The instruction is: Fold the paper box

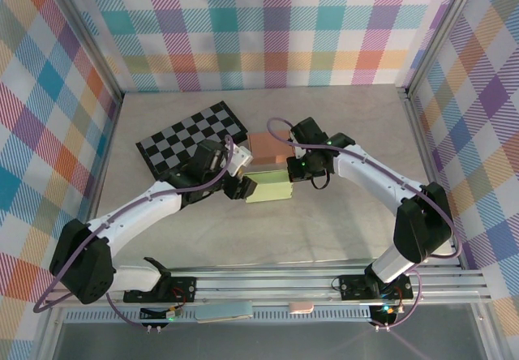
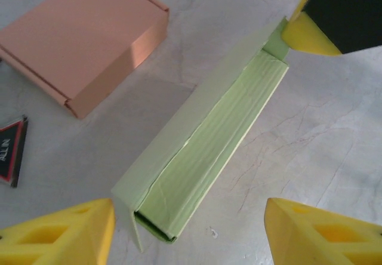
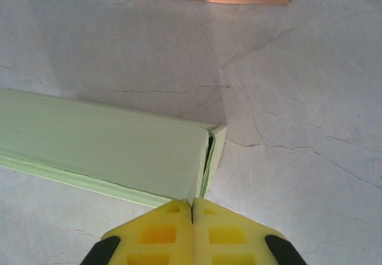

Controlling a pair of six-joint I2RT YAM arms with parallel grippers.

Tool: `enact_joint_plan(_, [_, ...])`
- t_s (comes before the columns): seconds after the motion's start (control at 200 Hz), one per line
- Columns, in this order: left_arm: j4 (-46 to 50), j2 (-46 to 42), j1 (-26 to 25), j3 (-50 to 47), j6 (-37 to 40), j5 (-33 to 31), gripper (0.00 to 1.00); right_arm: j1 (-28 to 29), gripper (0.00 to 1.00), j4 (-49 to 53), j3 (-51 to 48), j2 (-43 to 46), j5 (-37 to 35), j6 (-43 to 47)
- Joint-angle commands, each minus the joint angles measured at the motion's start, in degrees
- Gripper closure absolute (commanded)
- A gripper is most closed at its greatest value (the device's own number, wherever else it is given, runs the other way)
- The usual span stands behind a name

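Mid-tabletop, 6 o'clock from pink box, judging green paper box half folded, ends unfinished, with left claw wide astride and right claw closed tight at 3 o'clock end.

Left gripper spread — right gripper closed.

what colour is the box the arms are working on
The box is pale green, clearest in the left wrist view.
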State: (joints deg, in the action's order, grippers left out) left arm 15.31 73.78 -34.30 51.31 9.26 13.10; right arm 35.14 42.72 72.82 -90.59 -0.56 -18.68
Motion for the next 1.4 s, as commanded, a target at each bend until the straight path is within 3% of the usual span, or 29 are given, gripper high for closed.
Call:
enact_joint_plan(0.0, [6.4,-1.9,0.2,3.6,-2.5,-3.0,0.42,0.4,1.0,1.6,1.7,-1.0,-0.4,-1.2])
enact_joint_plan(0.155, [14.8,-0.8,1.1,8.2,-8.6,-3.9,0.59,0.4,1.0,1.8,1.9,-1.3,-0.3,-1.5])
enact_joint_plan(0.355, [25.3,4.4,1.7,14.2,-10.1,-0.7,0.6,0.4,1.0,2.4,3.0,-1.9,0.3,-1.4])
enact_joint_plan(0.725, [25.8,12.5,1.7,18.3,-9.6,-2.2,0.62,0.4,1.0,3.5,3.5,-2.1,0.5,-1.3])
enact_joint_plan(1.205, [26.1,13.1,2.3,18.2,-7.7,-5.1,0.62,0.4,1.0,3.3,3.2,-1.9,1.1,-1.7])
enact_joint_plan(1.395, [25.2,15.3,2.3,20.3,-7.4,-3.8,0.72,0.4,1.0,3.4,3.2,-1.8,1.1,-1.7])
